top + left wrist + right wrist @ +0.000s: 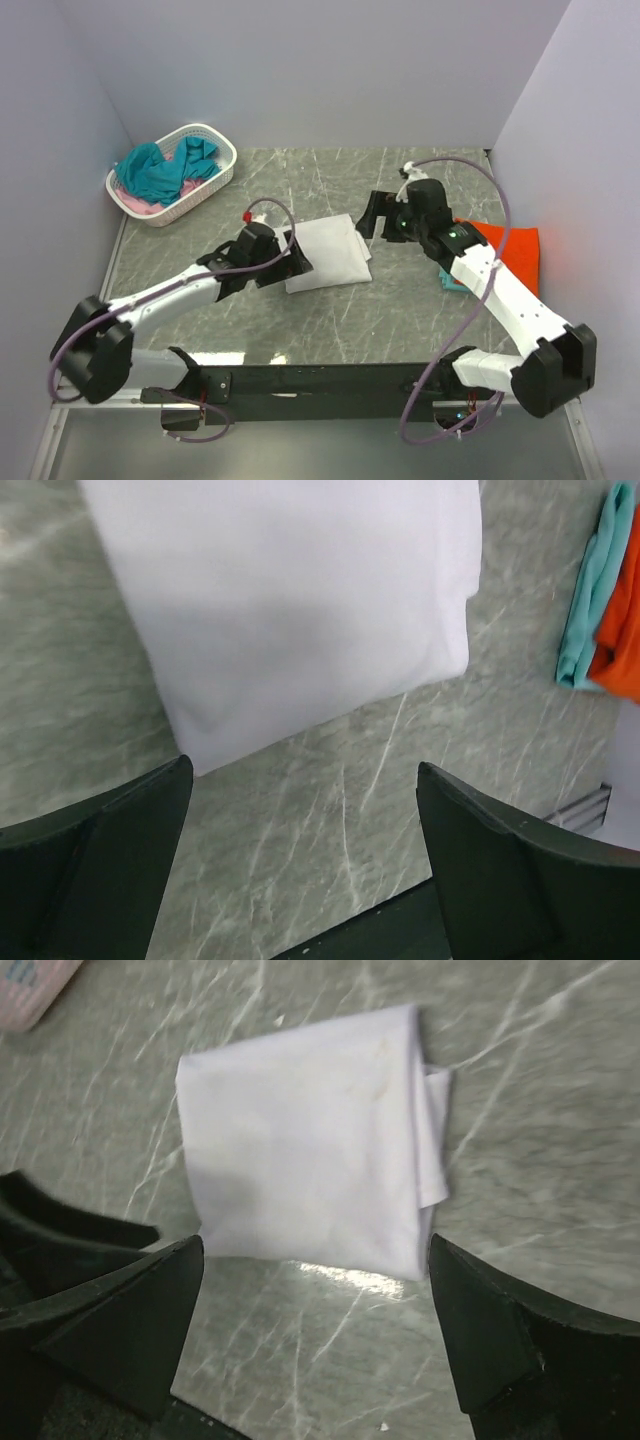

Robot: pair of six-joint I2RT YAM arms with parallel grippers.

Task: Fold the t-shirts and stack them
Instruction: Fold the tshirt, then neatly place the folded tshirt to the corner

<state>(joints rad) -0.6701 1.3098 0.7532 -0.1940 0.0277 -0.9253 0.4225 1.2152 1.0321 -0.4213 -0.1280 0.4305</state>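
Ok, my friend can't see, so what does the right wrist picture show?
A folded white t-shirt lies flat on the grey marble table, held by nothing. The right gripper stands wide open, its dark fingers at the bottom corners.

I see 1 folded t-shirt (328, 254) lying flat at the middle of the desk (300, 325). My left gripper (298, 258) is at its left edge and my right gripper (375, 218) at its back-right corner. A basket (215, 185) stands back-left with a heap of t-shirts (160, 170) in it. Near the right edge lie 2 stacked t-shirts (510, 250), 1 on the other.
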